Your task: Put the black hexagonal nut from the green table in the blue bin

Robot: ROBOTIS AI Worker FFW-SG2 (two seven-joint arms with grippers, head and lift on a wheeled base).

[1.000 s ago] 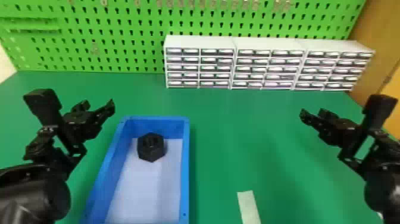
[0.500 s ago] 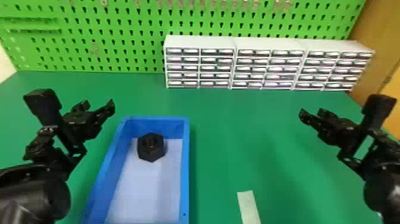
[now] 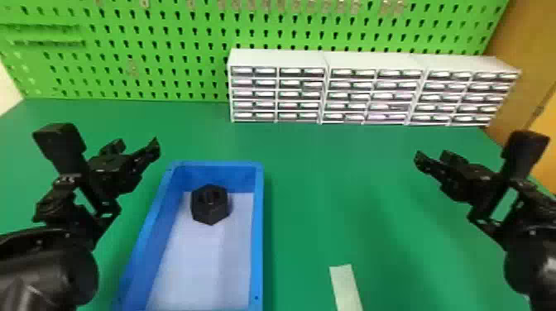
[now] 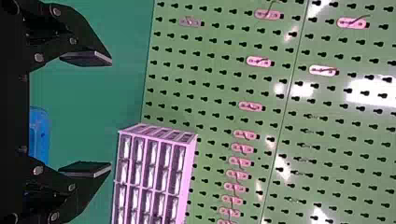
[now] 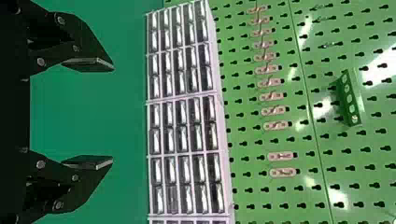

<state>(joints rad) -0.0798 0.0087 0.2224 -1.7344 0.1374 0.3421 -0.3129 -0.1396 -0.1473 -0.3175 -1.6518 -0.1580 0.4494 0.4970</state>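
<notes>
A green bench (image 3: 331,231) stretches back to a bright green pegboard (image 3: 165,62) hung with small metal hooks (image 3: 354,6), where three white drawer cabinets (image 3: 275,84) stand side by side along the far edge. A brownish-orange panel (image 3: 523,53) rises at the right of the room, and a pale strip (image 3: 345,285) lies on the bench to the right of the blue bin (image 3: 259,231). Inside that bin, on its light floor near the far wall, rests the black hexagonal nut (image 3: 210,206). The robot's left gripper (image 3: 135,145) hangs above the bench, just beside the bin's far left corner, its two fingers wide apart and nothing between them; the nut lies to its right, nearer the robot, untouched. The right gripper (image 3: 433,156), also spread wide and holding nothing, hangs at the opposite side, well apart from bin and nut.
</notes>
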